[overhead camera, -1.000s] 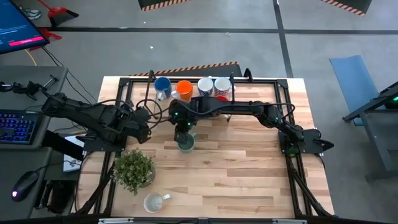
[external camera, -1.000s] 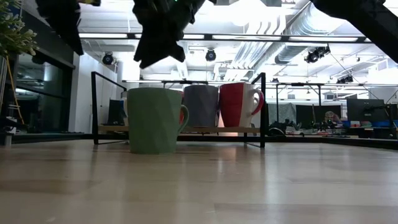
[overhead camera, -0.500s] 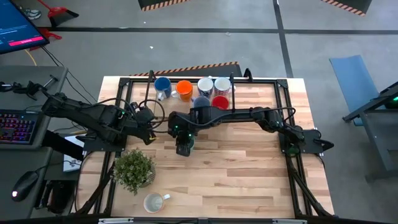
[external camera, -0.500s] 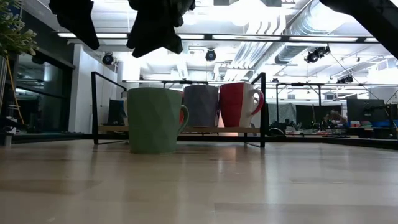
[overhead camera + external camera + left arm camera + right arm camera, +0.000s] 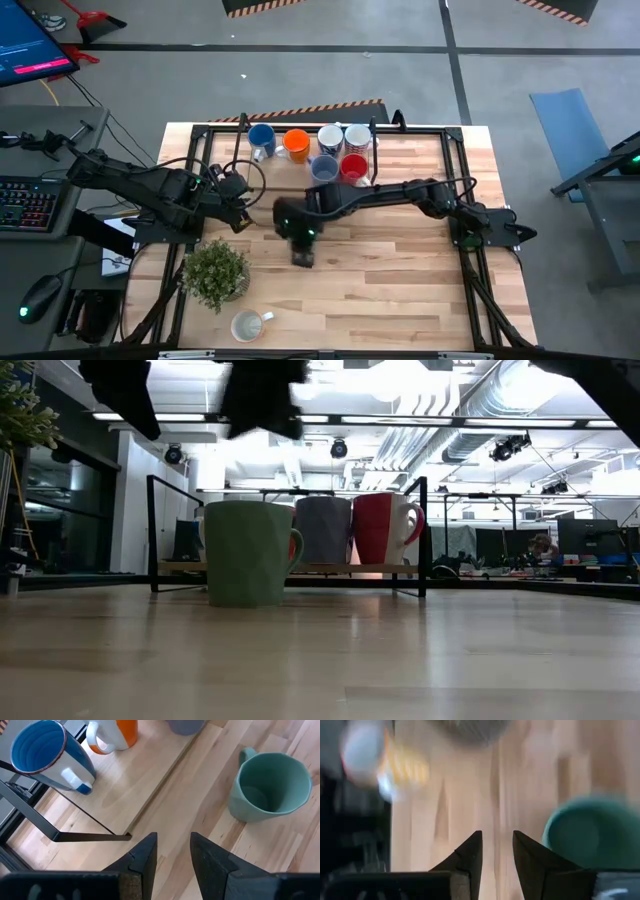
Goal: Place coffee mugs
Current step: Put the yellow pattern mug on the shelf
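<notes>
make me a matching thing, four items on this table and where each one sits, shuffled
Things:
1. blue mug
2. green mug
3. potted plant
4. pale mug

Places:
a. on bare table just outside the rack
b. at the table edge farthest from the rack
c. in the rack, at one end of its back row
d. nearest neighbour of the pale mug

Pairs: 1-c, 2-a, 3-d, 4-b

Green faceted ceramic mug [image 5: 250, 552] stands on the wooden table [image 5: 400, 270], just before the black metal rack [image 5: 424, 535]. Leafy potted plant [image 5: 215, 272] front-left, cream ceramic mug [image 5: 247, 325] beside it, nearer the front edge.
</notes>
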Tool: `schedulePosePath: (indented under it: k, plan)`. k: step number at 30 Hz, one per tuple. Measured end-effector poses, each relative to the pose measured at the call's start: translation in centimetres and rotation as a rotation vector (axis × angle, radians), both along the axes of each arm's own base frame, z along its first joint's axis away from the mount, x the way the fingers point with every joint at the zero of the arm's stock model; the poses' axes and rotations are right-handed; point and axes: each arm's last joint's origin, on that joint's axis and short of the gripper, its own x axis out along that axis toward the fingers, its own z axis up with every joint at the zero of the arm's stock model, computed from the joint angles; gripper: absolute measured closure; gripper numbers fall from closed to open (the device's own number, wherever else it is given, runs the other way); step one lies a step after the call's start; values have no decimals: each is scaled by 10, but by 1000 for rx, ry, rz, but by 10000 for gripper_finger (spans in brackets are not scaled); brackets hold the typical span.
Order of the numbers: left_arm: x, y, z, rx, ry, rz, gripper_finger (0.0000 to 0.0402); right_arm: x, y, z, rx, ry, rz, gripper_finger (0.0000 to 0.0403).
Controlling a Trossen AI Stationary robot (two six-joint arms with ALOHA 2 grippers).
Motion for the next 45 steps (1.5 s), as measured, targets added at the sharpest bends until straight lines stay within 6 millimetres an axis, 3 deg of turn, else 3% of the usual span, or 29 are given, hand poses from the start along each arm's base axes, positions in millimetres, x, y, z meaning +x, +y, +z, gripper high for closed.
schedulePosePath:
  k: [6,9,15,21,27,31,33,37,45]
  plan:
    - [0,0,0,0,0,1,293,-54,23,-9,-267,451,112,314]
    - [0,0,0,0,-2,1,293,-61,40,-8,-290,410,138,314]
    - [3,-1,0,-5,-23,1,293,-97,67,7,-405,418,155,314]
    - [5,-1,-1,-22,-33,33,293,-166,77,10,-519,414,38,314]
    - [8,-2,-1,-63,-84,95,293,-233,84,-3,-317,208,-170,314]
    - [14,-4,1,-142,-175,140,293,-256,85,-12,-180,75,-222,314]
    - [21,-10,5,-181,-194,5,293,-263,84,-19,-144,44,-228,314]
    - [39,-34,14,-282,-270,-302,293,-273,82,-36,-113,59,-269,314]
    - [82,-93,42,-350,-231,-501,293,-284,77,-64,-133,164,-300,314]
